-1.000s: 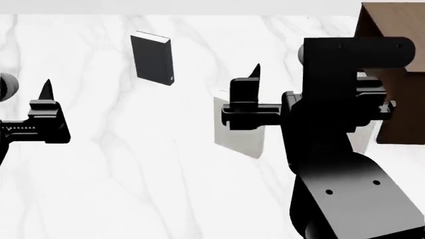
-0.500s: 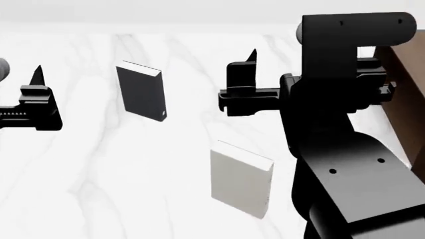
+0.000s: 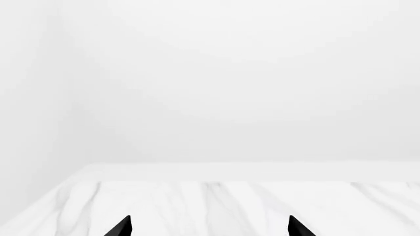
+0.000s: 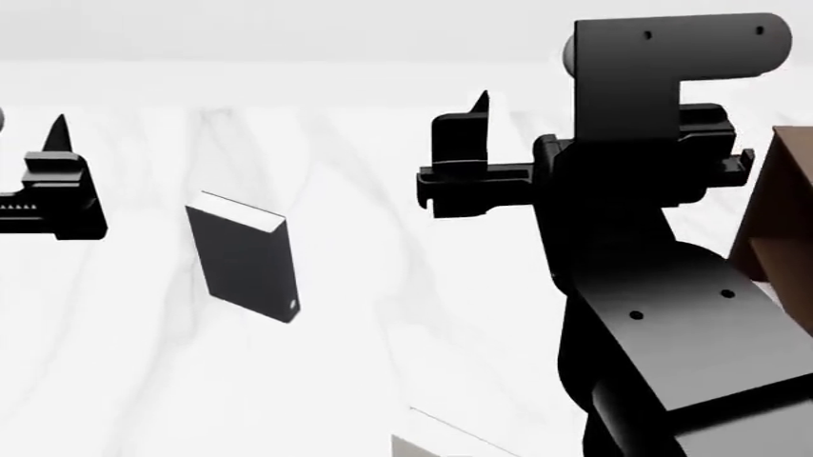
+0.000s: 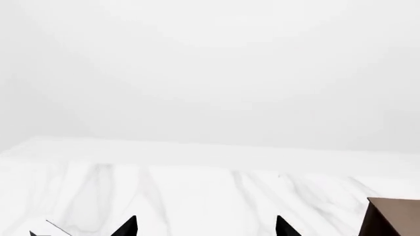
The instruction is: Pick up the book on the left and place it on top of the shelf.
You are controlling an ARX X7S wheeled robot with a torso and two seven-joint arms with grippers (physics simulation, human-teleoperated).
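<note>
Black hardcover book point(image 4: 244, 265) upright on the white marble table point(image 4: 343, 362), left of centre and well apart from the brown shelf point(image 4: 778, 205) at the right edge. Left claw point(image 3: 208, 227) spread wide and empty, hovering above and to the left of the book; right claw point(image 5: 206, 226) likewise parted, holding nothing. Probably stiff, fairly light, smooth-covered and easily toppled, so best pinched across both covers near the top, square and firm.
</note>
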